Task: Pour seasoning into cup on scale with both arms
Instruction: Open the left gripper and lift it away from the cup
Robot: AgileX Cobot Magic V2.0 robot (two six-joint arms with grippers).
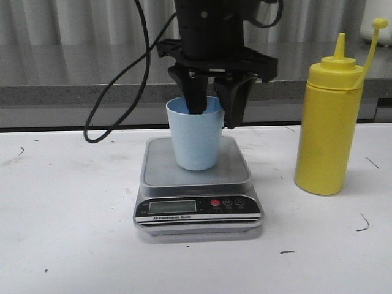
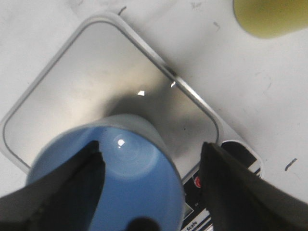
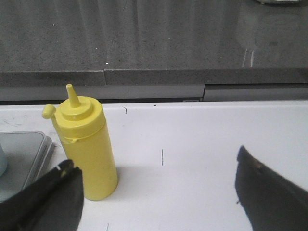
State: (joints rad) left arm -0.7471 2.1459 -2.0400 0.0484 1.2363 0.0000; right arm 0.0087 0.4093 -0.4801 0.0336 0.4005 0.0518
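Pale blue and tapered, the small plastic cup (image 1: 196, 135) stood upright on the square steel platform of the flat silver-grey digital scale (image 1: 160, 165), at the centre of the front view, with the scale resting on the white table (image 1: 61, 233). Directly above it, in the upper middle of that frame, hung the left arm's black gripper (image 1: 214, 104), its jaws spread apart: one finger (image 1: 197, 98) dipped inside the cup's rim, the other (image 1: 236, 104) sat outside the wall on the frame's right, not visibly pressing it. The left wrist view showed the same straddle, one dark finger (image 2: 72, 192) over the blue interior and the other (image 2: 231, 187) beyond the rim, over the scale's button strip. At the right of the front view, well apart from the scale, the tall yellow plastic squeeze bottle (image 1: 324, 128) stood upright on the table, its pointed nozzle bare and its cap sticking up on a thin strap. In the right wrist view, the right gripper (image 3: 159, 197) was spread wide and held nothing, the bottle (image 3: 89, 149) standing near one finger (image 3: 48, 202).
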